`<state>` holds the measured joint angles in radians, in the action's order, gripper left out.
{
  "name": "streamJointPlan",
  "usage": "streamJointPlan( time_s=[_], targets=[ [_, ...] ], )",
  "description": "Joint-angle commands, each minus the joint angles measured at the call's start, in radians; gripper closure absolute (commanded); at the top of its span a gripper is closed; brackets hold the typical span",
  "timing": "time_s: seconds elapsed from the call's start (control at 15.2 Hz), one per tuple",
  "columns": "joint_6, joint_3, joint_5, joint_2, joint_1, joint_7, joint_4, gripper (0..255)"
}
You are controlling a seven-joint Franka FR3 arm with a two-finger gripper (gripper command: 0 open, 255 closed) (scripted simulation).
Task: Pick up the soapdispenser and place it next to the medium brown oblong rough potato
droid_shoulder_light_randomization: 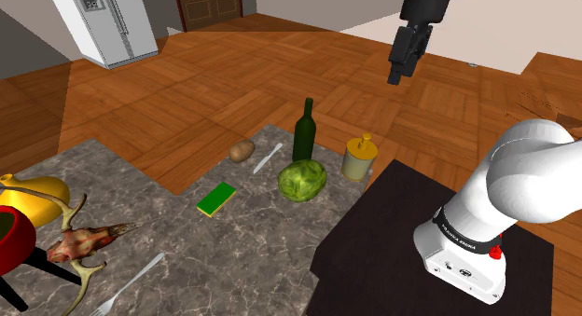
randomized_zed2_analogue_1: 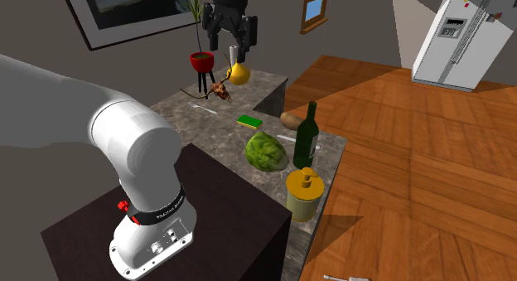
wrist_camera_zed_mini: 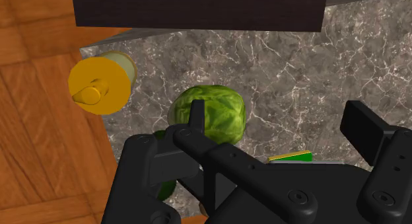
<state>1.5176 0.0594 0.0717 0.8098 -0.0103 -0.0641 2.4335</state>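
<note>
Gripper (droid_shoulder_light_randomization: pixel 399 72) high over counter, fingers apart, empty. Soap dispenser (droid_shoulder_light_randomization: pixel 359 158) upright at counter (droid_shoulder_light_randomization: pixel 187 254) edge, near cabbage (droid_shoulder_light_randomization: pixel 301 179) and bottle (droid_shoulder_light_randomization: pixel 304 132).

Risks:
- descent clips cabbage
- off-centre grasp tips dispenser off edge
- carry toward potato (droid_shoulder_light_randomization: pixel 242 151) topples bottle

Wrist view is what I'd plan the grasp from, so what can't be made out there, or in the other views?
Soap dispenser, wrist view: seen from above, its yellow cap hides most of the body.
Green sponge, wrist view: mostly covered by the gripper.
Potato, second exterior view: one end behind the bottle.
Red pot, shoulder view: cut by the left edge.
</note>
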Motion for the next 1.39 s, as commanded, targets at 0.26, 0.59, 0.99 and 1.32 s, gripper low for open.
streamJointPlan(
  time_s=[0.26, 0.59, 0.99, 1.32],
  targets=[
    [0.126, 0.057, -0.035, -0.021, 0.030, -0.051, 0.093, 0],
    [0.295, 0.133, -0.074, -0.087, 0.068, -0.116, 0.182, 0],
    [0.514, 0.234, -0.100, -0.229, 0.103, -0.204, 0.243, 0],
    [0.700, 0.326, -0.082, -0.397, 0.108, -0.296, 0.251, 0]
  ],
)
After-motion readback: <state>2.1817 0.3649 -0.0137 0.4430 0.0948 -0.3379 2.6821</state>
